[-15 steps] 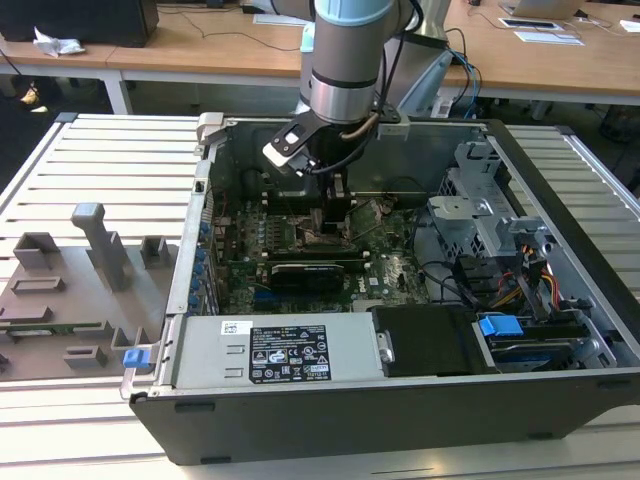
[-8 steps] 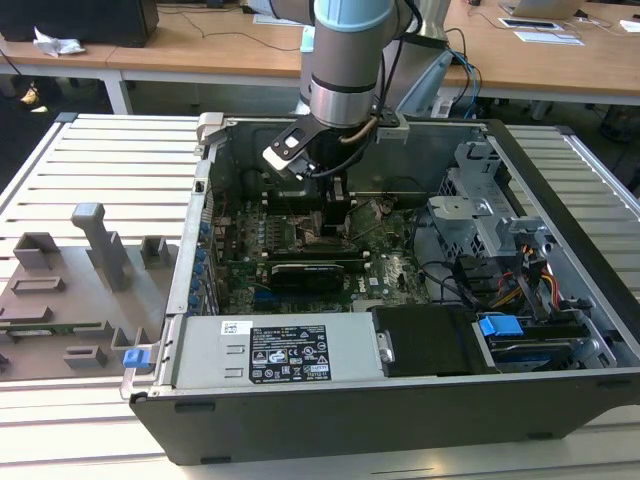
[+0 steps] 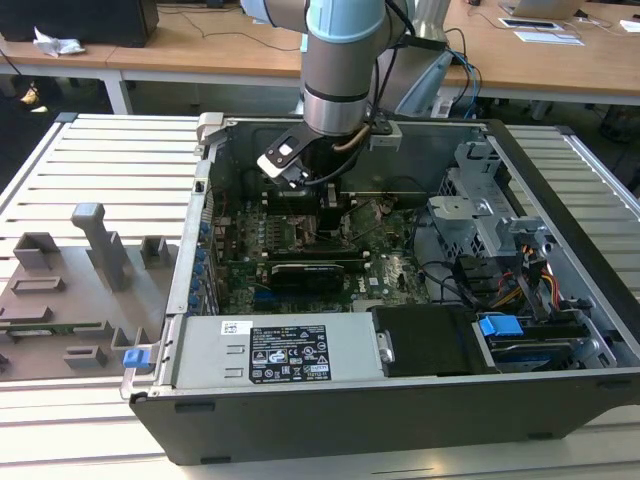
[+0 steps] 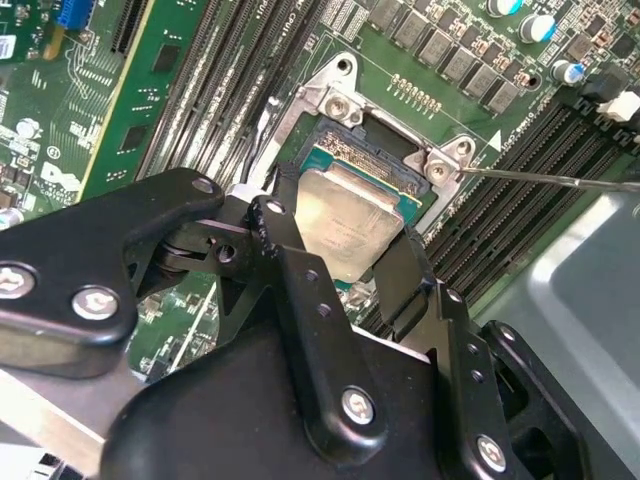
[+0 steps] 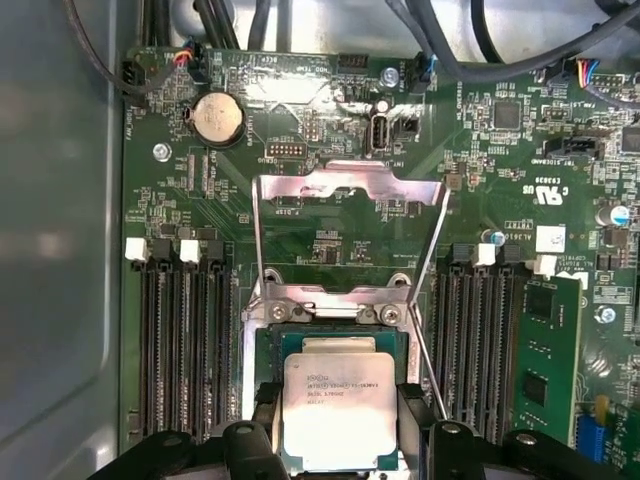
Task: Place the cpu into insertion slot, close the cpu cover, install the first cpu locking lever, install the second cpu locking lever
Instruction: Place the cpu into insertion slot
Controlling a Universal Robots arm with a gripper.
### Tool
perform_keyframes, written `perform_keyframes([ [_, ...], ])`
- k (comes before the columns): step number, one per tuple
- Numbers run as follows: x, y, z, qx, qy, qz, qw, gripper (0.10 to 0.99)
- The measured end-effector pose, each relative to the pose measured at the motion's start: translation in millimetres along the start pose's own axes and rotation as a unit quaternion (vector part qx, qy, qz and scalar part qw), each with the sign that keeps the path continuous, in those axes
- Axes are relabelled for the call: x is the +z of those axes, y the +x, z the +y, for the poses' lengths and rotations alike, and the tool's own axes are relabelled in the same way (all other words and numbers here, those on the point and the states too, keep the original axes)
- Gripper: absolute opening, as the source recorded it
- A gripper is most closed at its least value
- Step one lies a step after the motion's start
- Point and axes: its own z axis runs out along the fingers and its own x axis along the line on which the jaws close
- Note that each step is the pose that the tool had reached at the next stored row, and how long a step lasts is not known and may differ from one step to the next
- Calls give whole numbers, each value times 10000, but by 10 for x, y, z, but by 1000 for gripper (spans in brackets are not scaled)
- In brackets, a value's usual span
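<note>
The cpu [image 5: 338, 410] [image 4: 345, 225], a flat square chip with a dull silver top, lies over the insertion slot [image 5: 330, 335] [image 4: 365, 150]. My gripper [image 5: 340, 400] [image 4: 345, 235] is shut on it, one black finger against each of two opposite sides. The cpu cover [image 5: 345, 185], a thin silver frame, stands swung open behind the slot. A thin wire locking lever [image 5: 430, 375] [image 4: 560, 178] runs along one side of the slot, lifted free. In the exterior view the gripper [image 3: 325, 205] reaches down into the open computer case over the motherboard.
Black memory slots [image 5: 180, 350] flank the socket on both sides, with a green memory card [image 5: 545, 360] in one. A coin battery [image 5: 217, 117] sits beyond the cover. The power supply [image 3: 270, 350] and drive cage [image 3: 490, 215] crowd the case. A grey fixture plate [image 3: 80, 290] lies at the exterior view's left.
</note>
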Motion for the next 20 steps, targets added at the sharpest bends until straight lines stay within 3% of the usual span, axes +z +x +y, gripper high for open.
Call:
perform_keyframes([
  [10, 85, 3, -12, 1, 0, 0, 10000, 541],
  [17, 90, 4, -12, 1, 0, 0, 10000, 541],
  [20, 93, 4, -12, 1, 0, 0, 10000, 616],
])
